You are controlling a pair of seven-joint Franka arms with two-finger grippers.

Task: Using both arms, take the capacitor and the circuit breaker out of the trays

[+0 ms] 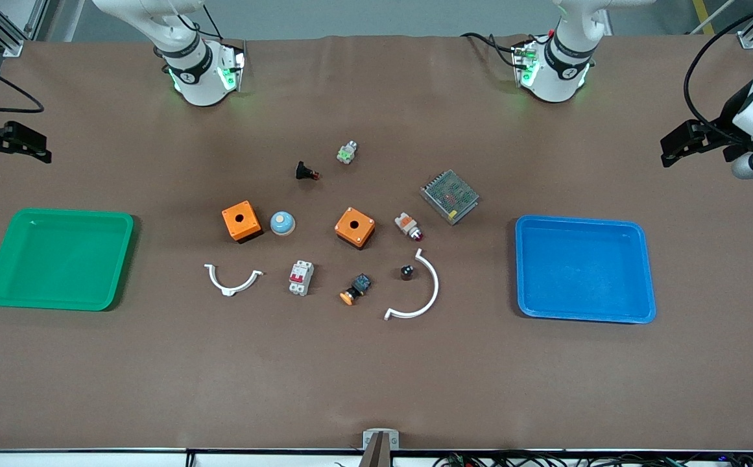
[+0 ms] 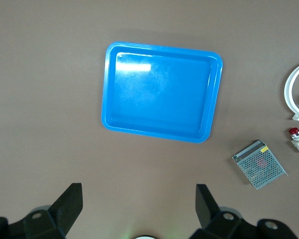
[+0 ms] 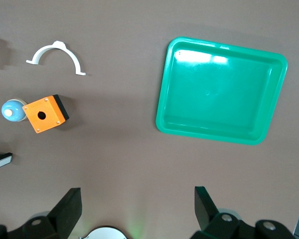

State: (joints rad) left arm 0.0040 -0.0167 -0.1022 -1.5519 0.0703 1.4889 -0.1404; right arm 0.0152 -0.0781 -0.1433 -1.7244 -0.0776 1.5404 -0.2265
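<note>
Nearest the camera, the breaker (image 1: 301,277) and capacitor (image 1: 406,272) lie on the table (image 1: 376,376) between both seemingly empty trays (image 1: 58,258), so nothing needs removing. Left tool (image 2: 137,209) and right tool (image 3: 136,209) wait open, raised at either end.

Green tray (image 1: 58,259), blue tray (image 1: 585,269)
</note>
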